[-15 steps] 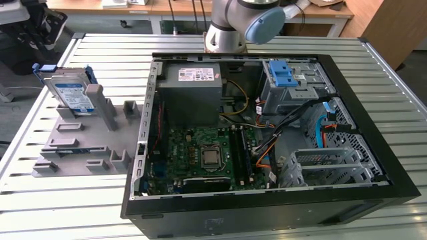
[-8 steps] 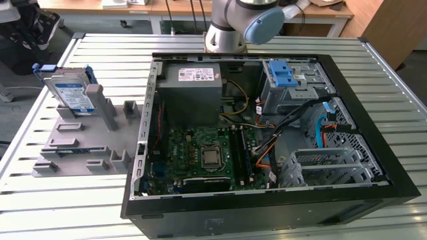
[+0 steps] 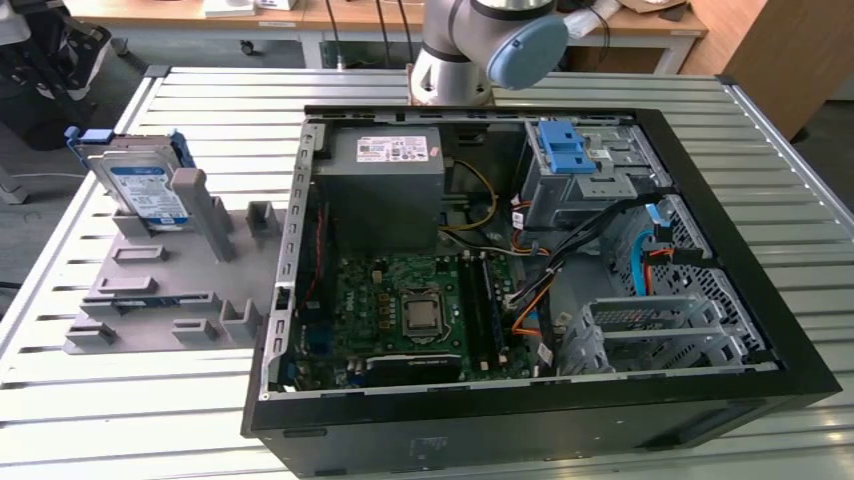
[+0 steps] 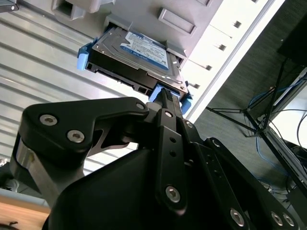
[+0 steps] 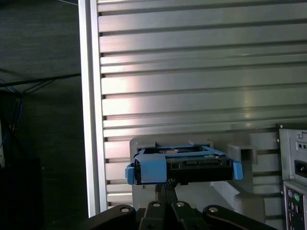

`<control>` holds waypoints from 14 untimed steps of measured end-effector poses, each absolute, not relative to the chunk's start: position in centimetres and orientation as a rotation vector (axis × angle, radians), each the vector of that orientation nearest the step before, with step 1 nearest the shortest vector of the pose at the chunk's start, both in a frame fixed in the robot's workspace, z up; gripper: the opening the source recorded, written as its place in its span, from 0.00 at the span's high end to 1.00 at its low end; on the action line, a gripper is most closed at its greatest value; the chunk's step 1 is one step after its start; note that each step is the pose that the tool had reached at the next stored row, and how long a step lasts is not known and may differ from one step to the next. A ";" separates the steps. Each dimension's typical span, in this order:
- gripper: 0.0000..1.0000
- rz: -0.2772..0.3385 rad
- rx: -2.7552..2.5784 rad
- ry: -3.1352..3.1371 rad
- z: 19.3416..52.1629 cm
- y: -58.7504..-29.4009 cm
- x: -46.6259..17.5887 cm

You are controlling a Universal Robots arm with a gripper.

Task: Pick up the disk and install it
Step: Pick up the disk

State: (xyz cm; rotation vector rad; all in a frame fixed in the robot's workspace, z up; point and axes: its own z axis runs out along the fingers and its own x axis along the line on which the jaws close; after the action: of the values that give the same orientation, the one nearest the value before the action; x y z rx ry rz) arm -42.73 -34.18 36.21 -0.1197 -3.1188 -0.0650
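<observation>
The disk (image 3: 144, 185) is a silver hard drive with a white-and-blue label and blue rails. It stands on edge in a slot at the far end of a grey fixture (image 3: 160, 290), on the exterior view's left. In the second wrist view the disk (image 4: 139, 52) shows its label face; in the first wrist view the disk (image 5: 182, 165) shows its blue front rail. My gripper (image 4: 166, 94) (image 5: 165, 184) is black. Its fingers lie together, shut on nothing, pointing at the disk's near edge and apart from it.
An open black computer case (image 3: 747, 250) fills the middle of the slatted metal table (image 3: 80, 400). Inside it are a grey power-supply box (image 3: 387, 185), a grey cage with a blue latch (image 3: 574, 160), a motherboard (image 3: 407, 310) and a bare metal drive cage (image 3: 654, 335). The arm's base (image 3: 454, 60) stands behind the case.
</observation>
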 end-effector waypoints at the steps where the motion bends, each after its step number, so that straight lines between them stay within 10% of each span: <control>1: 0.89 -0.065 -0.119 -3.119 36.2 -34.2 -42.8; 14: 0.89 -0.065 -0.095 -3.119 36.2 -34.2 -42.8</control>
State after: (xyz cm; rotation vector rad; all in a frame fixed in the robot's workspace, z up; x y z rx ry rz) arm -42.75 -34.18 36.21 -0.0950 -3.1194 -0.0648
